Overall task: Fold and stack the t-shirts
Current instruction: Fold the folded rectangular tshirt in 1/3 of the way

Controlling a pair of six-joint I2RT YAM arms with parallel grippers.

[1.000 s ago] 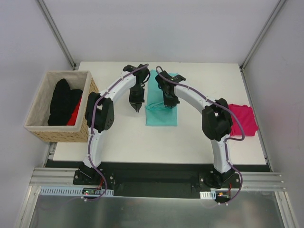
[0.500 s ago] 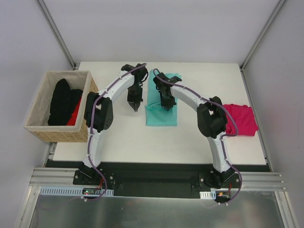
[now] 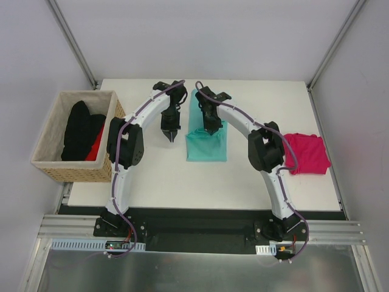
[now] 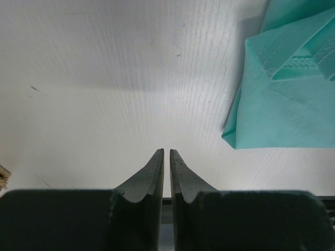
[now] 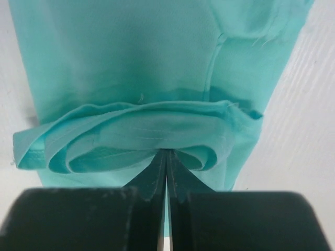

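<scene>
Right wrist view shows you the right pincer (image 5: 166, 152) closed on a bunched hem fold of the teal t-shirt (image 5: 131, 63), with flat cloth spread beyond it; the shirt lies folded into a long strip mid-table, toward the far edge of the table (image 3: 158, 173); your left pincer (image 4: 166, 151) hangs just left of it over bare table, fingers nearly together, gripping nothing; the pink t-shirt (image 3: 307, 153) lies folded at the right edge, well apart; a wicker basket (image 3: 58, 167) stands left.
</scene>
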